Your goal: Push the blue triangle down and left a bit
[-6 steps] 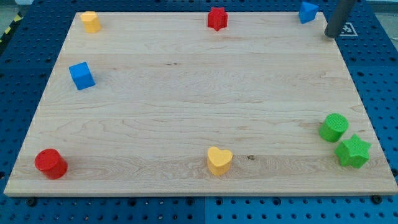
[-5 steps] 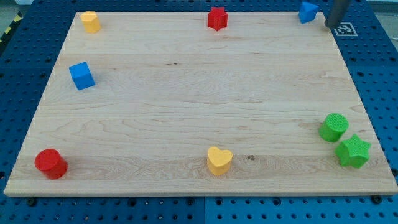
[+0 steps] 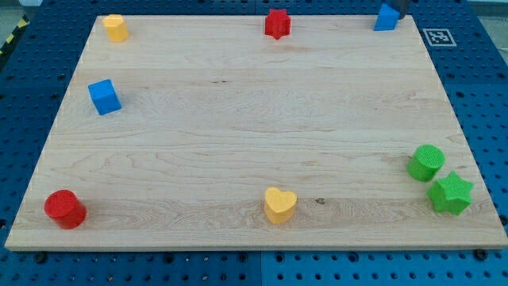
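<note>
The blue triangle sits at the far right corner of the wooden desk, close to the far edge. Our rod shows only as a dark sliver at the top of the view; my tip is just beside the triangle's right side, and we cannot tell whether it touches. We carry no fingers, so there is no opening or closing to record.

Along the far edge: a red star near the middle and a yellow block at the far left. A blue cube lies on the left side. Near edge: a red cylinder at the left, a yellow heart at the middle. A green cylinder and a green star lie just beside each other at the near right.

The desk is pale grained wood on a blue perforated base, which carries a printed marker tag at the far right.
</note>
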Controlling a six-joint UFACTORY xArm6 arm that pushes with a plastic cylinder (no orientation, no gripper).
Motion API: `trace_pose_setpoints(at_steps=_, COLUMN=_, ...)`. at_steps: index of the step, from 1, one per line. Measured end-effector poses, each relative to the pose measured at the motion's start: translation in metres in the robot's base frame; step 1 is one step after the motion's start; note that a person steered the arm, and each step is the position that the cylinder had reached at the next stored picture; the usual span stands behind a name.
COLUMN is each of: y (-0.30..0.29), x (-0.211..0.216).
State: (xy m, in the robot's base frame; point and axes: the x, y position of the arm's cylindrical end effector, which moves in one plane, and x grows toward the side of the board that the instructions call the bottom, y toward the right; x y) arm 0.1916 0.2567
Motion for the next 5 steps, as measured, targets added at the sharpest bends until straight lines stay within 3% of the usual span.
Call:
trace_pose_setpoints(at_steps=1, y=-0.029, x=0.0)
trace_pose_setpoints(at_steps=5, y=-0.051, x=0.045)
